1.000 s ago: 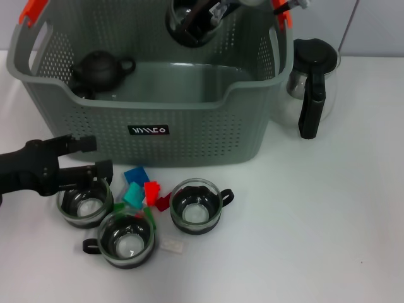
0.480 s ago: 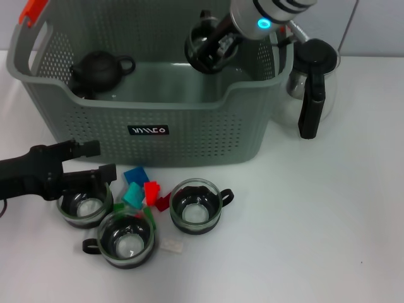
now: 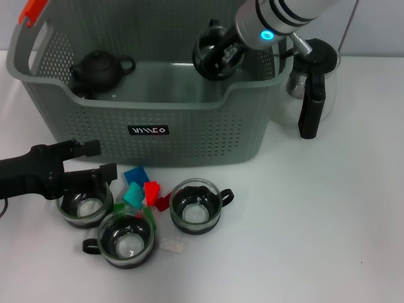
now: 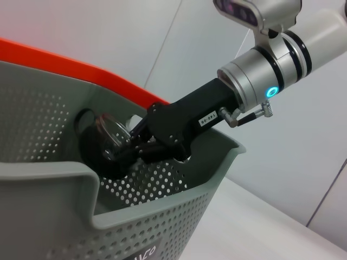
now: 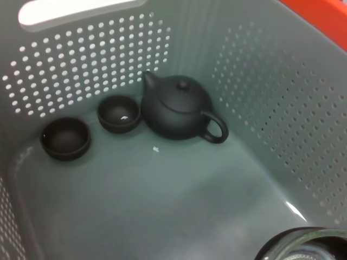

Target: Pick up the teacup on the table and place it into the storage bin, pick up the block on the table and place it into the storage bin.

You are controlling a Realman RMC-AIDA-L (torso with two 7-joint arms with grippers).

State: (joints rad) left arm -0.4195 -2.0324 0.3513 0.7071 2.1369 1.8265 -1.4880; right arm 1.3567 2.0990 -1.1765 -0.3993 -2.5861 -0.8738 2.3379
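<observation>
head view: white table (image 3: 328, 221), pale wall (image 3: 379, 25)

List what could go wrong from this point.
1. The right tool holds a glass teacup tilted inside the storage bin; let go from there, it may land hard and crack.
2. The black teapot and two small black cups already sit inside; a rolling cup might strike them.
3. The left tool sits over another teacup, close to the coloured blocks, which it might scatter.
</observation>
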